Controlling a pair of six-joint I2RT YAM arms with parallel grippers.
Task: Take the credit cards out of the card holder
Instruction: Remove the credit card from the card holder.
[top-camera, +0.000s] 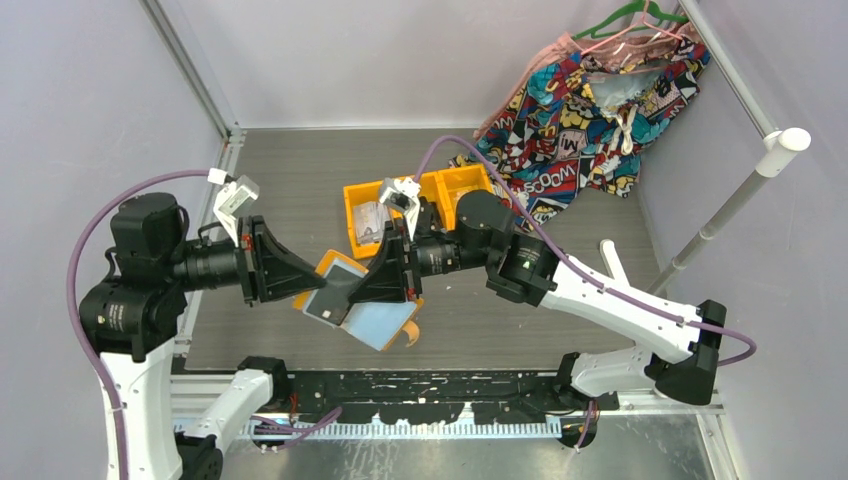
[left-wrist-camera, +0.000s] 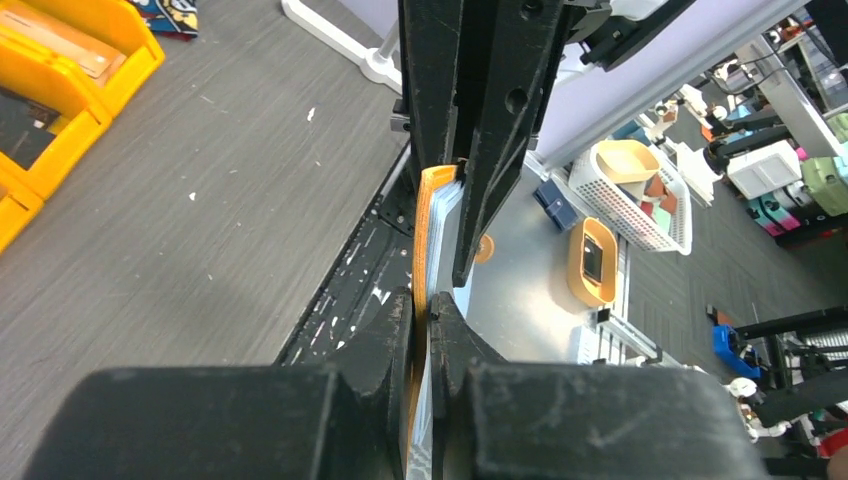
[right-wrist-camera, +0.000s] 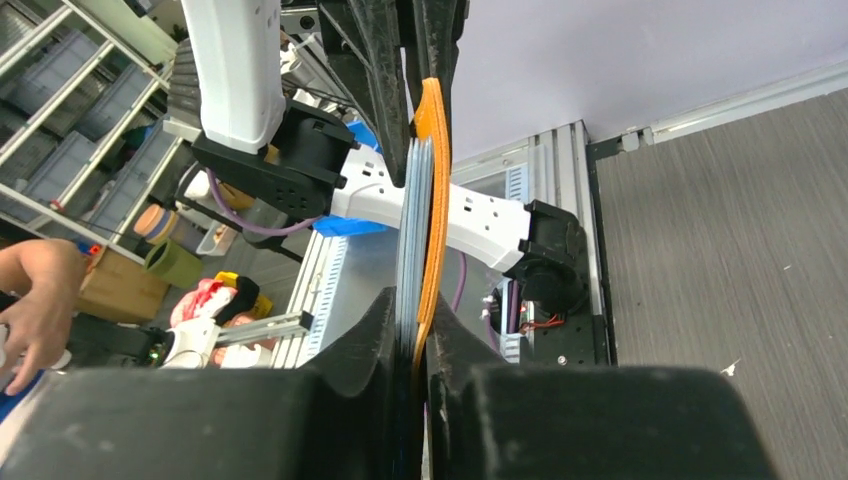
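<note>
From above, the card holder (top-camera: 385, 322), a dark credit card (top-camera: 329, 307) inside, is seen held up near an orange bin tray (top-camera: 352, 190) containing a pale bundle (top-camera: 372, 218). The left gripper (left-wrist-camera: 421, 310) is clamped on its cover. The right gripper (right-wrist-camera: 410, 320) is pinched on its pages.

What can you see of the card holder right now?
The card holder is a flat orange folder with pale blue see-through pocket pages and a small orange tab, held in the air. The left end effector and right end effector pinch it from opposite sides; both wrist views show it edge-on.
</note>
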